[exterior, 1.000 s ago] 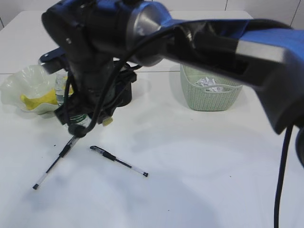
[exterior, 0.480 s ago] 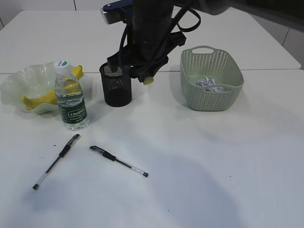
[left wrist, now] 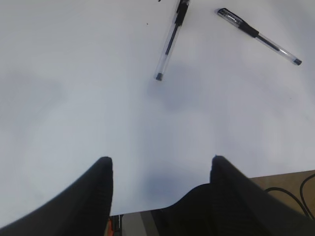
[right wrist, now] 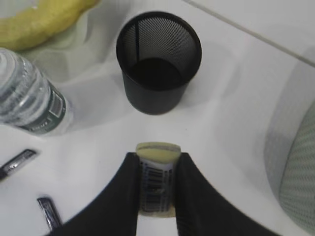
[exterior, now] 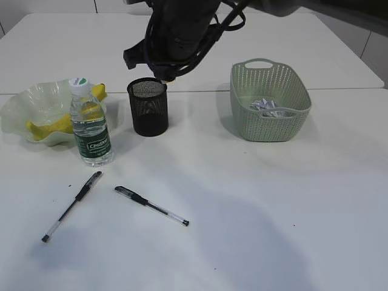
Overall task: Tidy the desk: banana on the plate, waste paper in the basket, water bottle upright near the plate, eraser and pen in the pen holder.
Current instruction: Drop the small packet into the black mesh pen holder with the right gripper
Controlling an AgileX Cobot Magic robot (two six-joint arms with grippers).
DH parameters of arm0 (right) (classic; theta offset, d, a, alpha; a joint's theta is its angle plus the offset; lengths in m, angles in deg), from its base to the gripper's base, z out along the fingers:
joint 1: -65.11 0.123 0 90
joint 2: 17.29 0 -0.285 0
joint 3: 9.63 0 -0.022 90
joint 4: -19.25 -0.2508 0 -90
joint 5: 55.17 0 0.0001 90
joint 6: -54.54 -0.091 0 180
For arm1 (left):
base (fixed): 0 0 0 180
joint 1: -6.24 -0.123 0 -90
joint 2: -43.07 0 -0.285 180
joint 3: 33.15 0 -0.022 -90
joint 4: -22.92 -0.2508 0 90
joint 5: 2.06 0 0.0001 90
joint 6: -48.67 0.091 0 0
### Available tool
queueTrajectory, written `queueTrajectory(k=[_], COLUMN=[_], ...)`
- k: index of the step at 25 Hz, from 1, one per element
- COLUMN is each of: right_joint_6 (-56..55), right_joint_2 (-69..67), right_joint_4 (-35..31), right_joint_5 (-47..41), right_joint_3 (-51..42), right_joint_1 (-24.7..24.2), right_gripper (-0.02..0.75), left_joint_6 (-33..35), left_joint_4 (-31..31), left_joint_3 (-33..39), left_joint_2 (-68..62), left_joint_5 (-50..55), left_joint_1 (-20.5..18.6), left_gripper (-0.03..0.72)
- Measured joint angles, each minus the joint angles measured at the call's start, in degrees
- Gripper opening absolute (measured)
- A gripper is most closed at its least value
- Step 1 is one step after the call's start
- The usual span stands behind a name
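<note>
Right pincer clamped on eraser, above counter short of pen holder. I centre over mouth, then release. Left pincer agape, empty.

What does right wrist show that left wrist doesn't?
Right wrist only: the right tool shut on the eraser, the black mesh pen holder, the water bottle, the banana and part of the basket. Left wrist only: the open, empty left tool and the table's near edge. Both: the two pens, only their ends in right wrist.
</note>
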Motion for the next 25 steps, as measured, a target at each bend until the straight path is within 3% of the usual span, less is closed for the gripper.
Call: queueTrajectory(k=[9, 25], right_joint_6=[0.15, 0.28], right_joint_2=[0.0, -4.84], right_joint_4=[-0.15, -0.48], right_joint_5=[13.2, 17.25], right_joint_3=[0.0, 0.0], right_joint_1=[0.0, 0.0], right_gripper=[0.123, 0.119], left_joint_6=[0.0, 0.0], left_joint_4=[0.0, 0.0], left_joint_3=[0.0, 0.0], left_joint_2=[0.0, 0.0], left_joint_5=[-0.6, -1.37], left_joint_1=[0.0, 0.0], left_gripper=[0.445, 0.445])
